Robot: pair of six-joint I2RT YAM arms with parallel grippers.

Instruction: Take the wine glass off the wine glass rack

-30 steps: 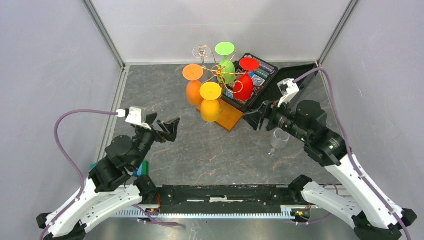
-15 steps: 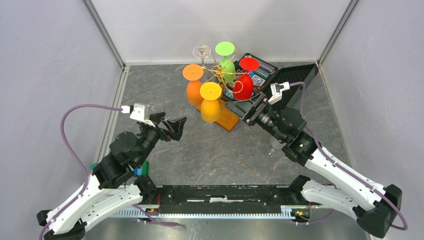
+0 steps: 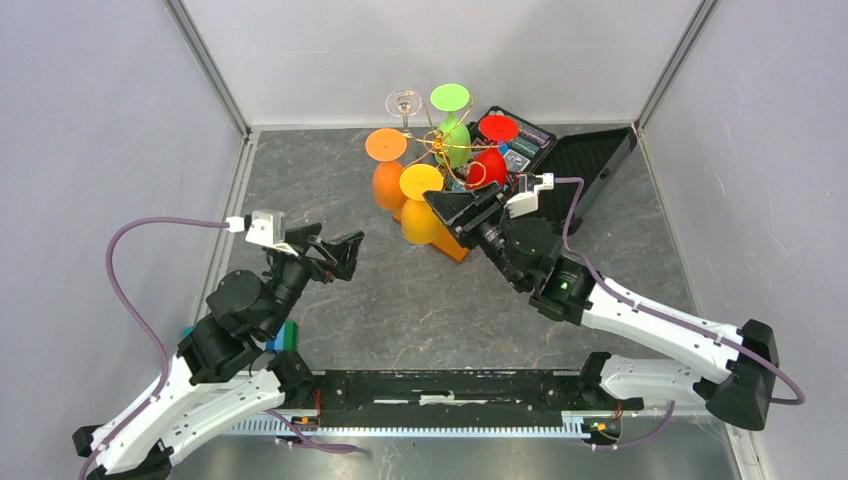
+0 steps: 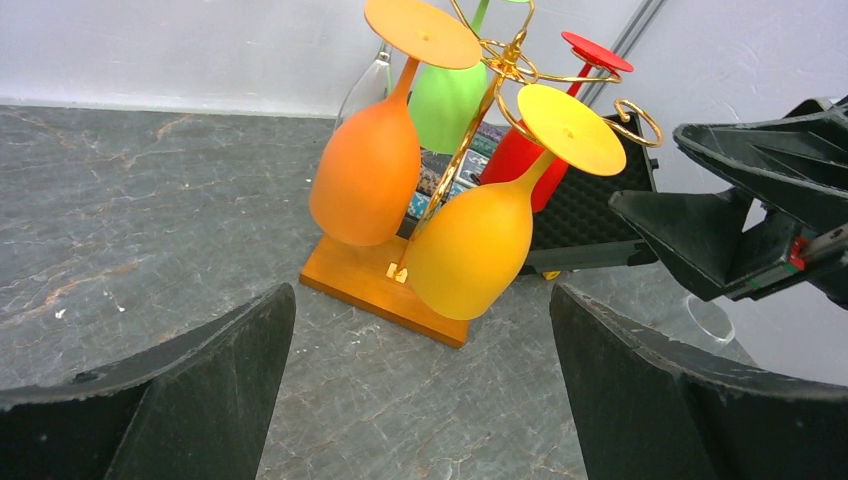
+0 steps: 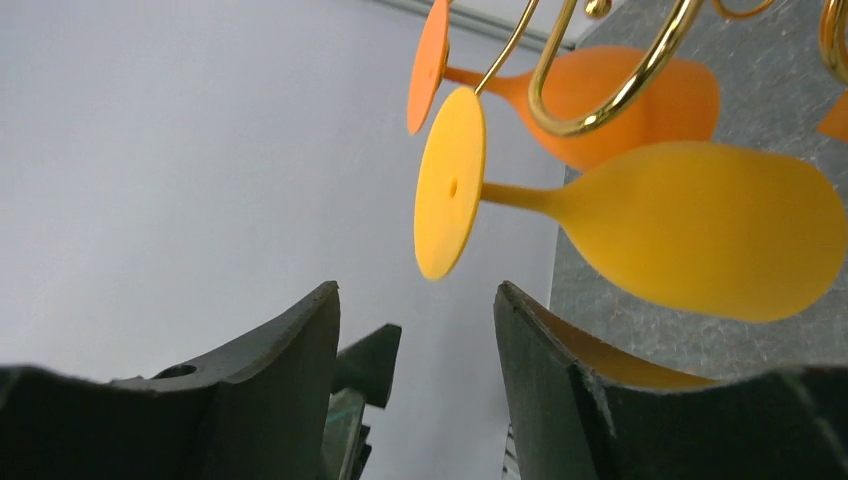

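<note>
The wine glass rack (image 3: pixel 437 146) is gold wire on an orange-brown wooden base (image 3: pixel 457 244). Orange (image 3: pixel 387 182), yellow (image 3: pixel 421 218), green (image 3: pixel 456 142), red (image 3: pixel 489 170) and clear (image 3: pixel 404 103) wine glasses hang upside down on it. My right gripper (image 3: pixel 447 207) is open and empty, right beside the yellow glass; in the right wrist view the yellow glass's foot (image 5: pixel 449 186) is just beyond the open right gripper (image 5: pixel 415 300). My left gripper (image 3: pixel 337 254) is open and empty, well left of the rack. The left wrist view shows the left gripper (image 4: pixel 420 300), the rack's base (image 4: pixel 352 283) and the yellow glass (image 4: pixel 476 245).
An open black case (image 3: pixel 582 158) with coloured contents lies right behind the rack. Grey walls close in the back and both sides. A small blue and green object (image 3: pixel 285 336) sits by the left arm. A clear glass foot (image 4: pixel 712 318) shows faintly on the table under the right arm.
My right arm has swung left from the right side of the table to the rack, its gripper now by the yellow glass. The left gripper has barely shifted.
</note>
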